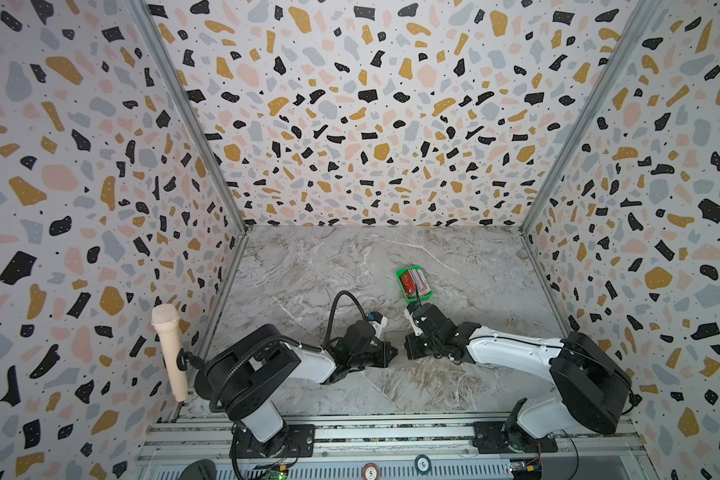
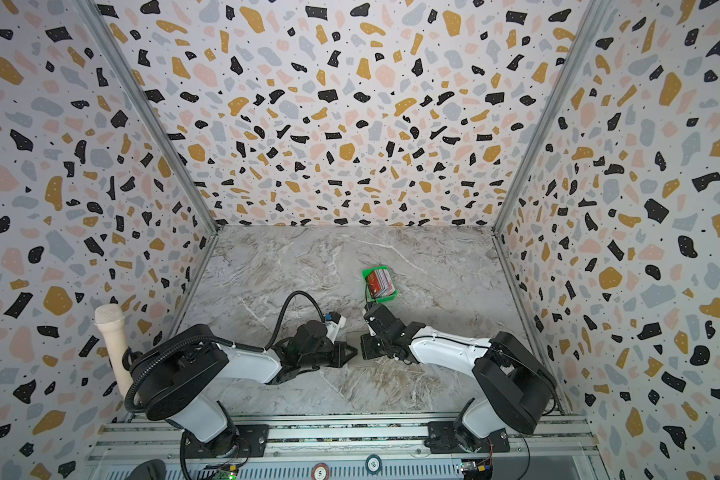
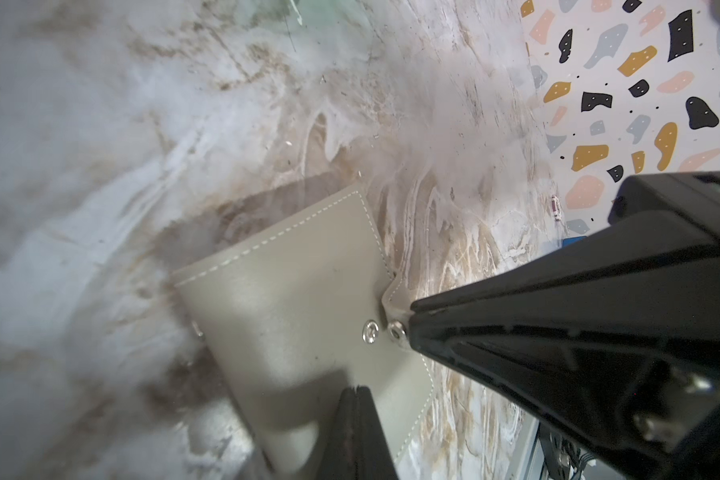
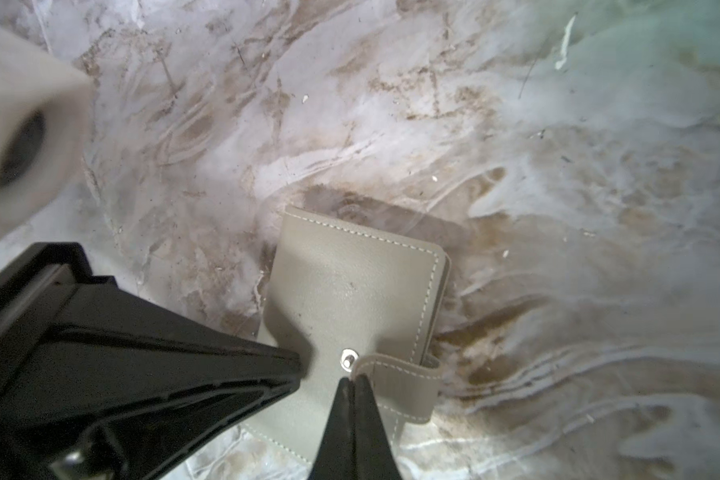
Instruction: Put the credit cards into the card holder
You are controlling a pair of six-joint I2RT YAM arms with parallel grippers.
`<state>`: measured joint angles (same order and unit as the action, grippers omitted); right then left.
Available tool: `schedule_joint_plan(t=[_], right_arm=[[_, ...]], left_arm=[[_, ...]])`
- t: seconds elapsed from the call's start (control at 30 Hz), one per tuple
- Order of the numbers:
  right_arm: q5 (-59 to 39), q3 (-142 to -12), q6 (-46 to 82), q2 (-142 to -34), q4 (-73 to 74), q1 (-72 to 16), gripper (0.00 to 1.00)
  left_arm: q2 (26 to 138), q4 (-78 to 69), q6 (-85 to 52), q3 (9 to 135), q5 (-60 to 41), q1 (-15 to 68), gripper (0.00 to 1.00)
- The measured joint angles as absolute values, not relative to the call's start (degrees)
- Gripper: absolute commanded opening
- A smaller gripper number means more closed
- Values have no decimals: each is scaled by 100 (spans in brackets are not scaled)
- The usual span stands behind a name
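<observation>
Holder [image 3: 292, 299] lies folded on the table [image 1: 308, 266], midway between the two arms. From its 9 o'clock the left gripper [image 4: 298, 370], jaws fully together and gripping nothing, seems to rest its tip on the cover, likely to pin the holder flat. From 3 o'clock the right gripper [image 4: 352, 381] pinches the strap [image 4: 400, 376] end between closed jaws. The strap's snap [image 3: 396, 330] sits unfastened just beside the stud [image 3: 370, 332], so a pull should free the cover to open. Cards [image 1: 415, 283] stand in the green tray [image 1: 400, 273] near the holder's 1 o'clock, none pocketed yet.
</observation>
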<state>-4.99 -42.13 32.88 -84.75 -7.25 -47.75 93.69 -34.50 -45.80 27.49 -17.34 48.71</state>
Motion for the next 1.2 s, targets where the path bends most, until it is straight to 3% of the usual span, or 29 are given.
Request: schedule_joint_plan(t=[1.2], right_arm=[[-222, -4720, 3013, -8952, -1079, -5004, 0]], left_arm=[[9491, -3634, -4558, 2749, -1820, 4871, 0]])
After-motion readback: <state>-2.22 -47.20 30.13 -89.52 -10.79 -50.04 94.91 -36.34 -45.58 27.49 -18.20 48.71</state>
